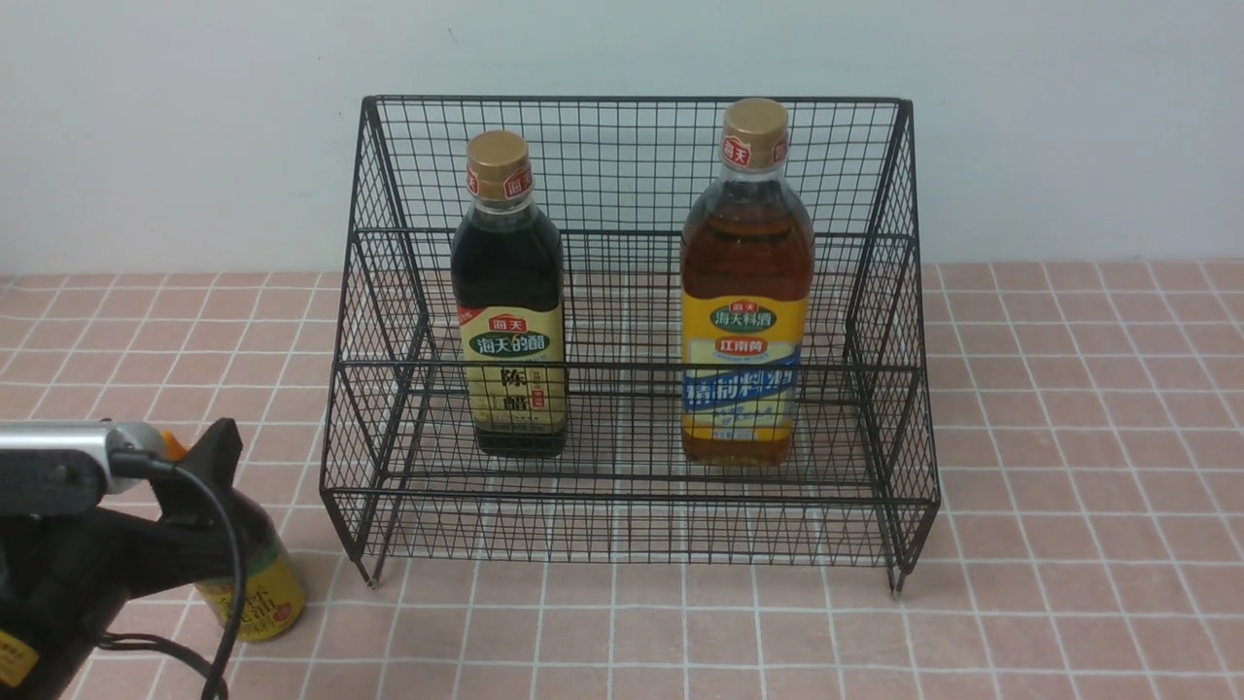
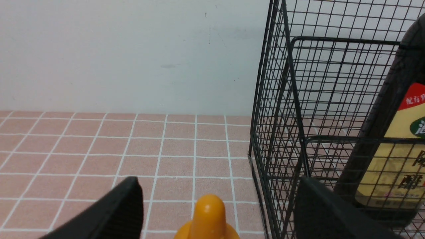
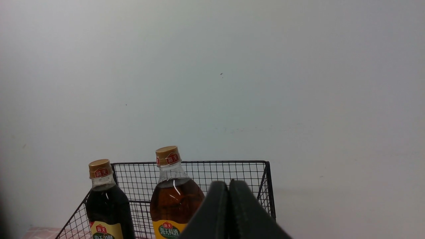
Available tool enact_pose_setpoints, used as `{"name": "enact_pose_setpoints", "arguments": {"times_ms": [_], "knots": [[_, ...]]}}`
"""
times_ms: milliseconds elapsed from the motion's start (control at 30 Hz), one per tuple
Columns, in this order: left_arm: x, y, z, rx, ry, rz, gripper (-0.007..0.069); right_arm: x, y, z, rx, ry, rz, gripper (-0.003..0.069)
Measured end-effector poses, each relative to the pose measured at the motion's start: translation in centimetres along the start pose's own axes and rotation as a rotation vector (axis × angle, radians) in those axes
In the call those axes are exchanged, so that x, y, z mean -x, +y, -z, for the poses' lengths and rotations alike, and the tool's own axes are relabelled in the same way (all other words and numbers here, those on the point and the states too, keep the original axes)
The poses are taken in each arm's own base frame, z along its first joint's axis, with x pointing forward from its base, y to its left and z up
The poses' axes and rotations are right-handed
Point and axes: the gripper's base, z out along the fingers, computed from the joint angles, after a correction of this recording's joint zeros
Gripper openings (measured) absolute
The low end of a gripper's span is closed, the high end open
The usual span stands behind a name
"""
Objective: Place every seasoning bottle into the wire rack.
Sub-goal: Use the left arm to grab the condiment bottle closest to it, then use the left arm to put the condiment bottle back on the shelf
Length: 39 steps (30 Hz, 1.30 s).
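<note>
The black wire rack (image 1: 880,292) stands mid-table a little way out from the wall. On its lower tier stand the tall dark bottle with a gold cap (image 1: 508,292) and, to its right, the amber bottle with a yellow-blue label (image 1: 746,282). The small squeeze bottle (image 1: 258,588) stands on the tiles outside the rack's front left corner, partly hidden by my left arm. In the left wrist view its yellow nozzle (image 2: 208,212) rises between the wide-apart fingers of my left gripper (image 2: 218,182), which is open and touches nothing. My right gripper (image 3: 228,183) is shut and empty, high up, facing the rack (image 3: 270,186).
Pink tiled tabletop (image 1: 1069,437) stretches to the right of the rack and in front of it. A pale wall (image 1: 175,136) runs behind. The rack's left side mesh (image 2: 275,132) is close beside my left gripper's right finger (image 2: 322,209).
</note>
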Motion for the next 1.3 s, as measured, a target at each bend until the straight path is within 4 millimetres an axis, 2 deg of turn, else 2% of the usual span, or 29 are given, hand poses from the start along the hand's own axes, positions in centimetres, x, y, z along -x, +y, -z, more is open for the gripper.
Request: {"name": "enact_pose_setpoints", "arguments": {"times_ms": [200, 300, 367, 500, 767, 967, 1100, 1300], "knots": [[-1.1, 0.2, -1.6, 0.009, 0.023, 0.005, 0.0553, 0.0, 0.0, 0.0, 0.0, 0.0, 0.0, -0.0015], [-1.1, 0.2, -1.9, 0.009, 0.008, 0.006, 0.0526, 0.0, 0.0, 0.0, 0.0, 0.0, 0.0, -0.0015], [-1.2, 0.2, -2.0, 0.01, 0.007, 0.007, 0.0465, 0.0, 0.0, 0.0, 0.0, 0.0, 0.0, -0.0015], [-1.3, 0.3, -2.1, 0.017, 0.012, 0.011, 0.0258, 0.0, 0.0, 0.0, 0.0, 0.0, 0.0, -0.0015], [-1.0, 0.2, -1.8, 0.018, 0.012, -0.021, 0.0256, -0.1, -0.1, 0.0, -0.009, 0.012, 0.0, -0.0015], [1.6, 0.1, 0.2, 0.028, -0.079, -0.079, 0.0256, -0.2, -0.1, 0.0, -0.014, 0.018, 0.0, -0.0015], [4.6, -0.2, 1.6, 0.024, -0.134, -0.098, 0.0256, -0.2, -0.1, 0.0, -0.014, 0.018, 0.0, -0.0015], [8.5, -0.9, 2.7, -0.006, -0.162, -0.115, 0.0256, -0.2, -0.1, 0.0, -0.014, 0.018, 0.0, -0.0015]]}}
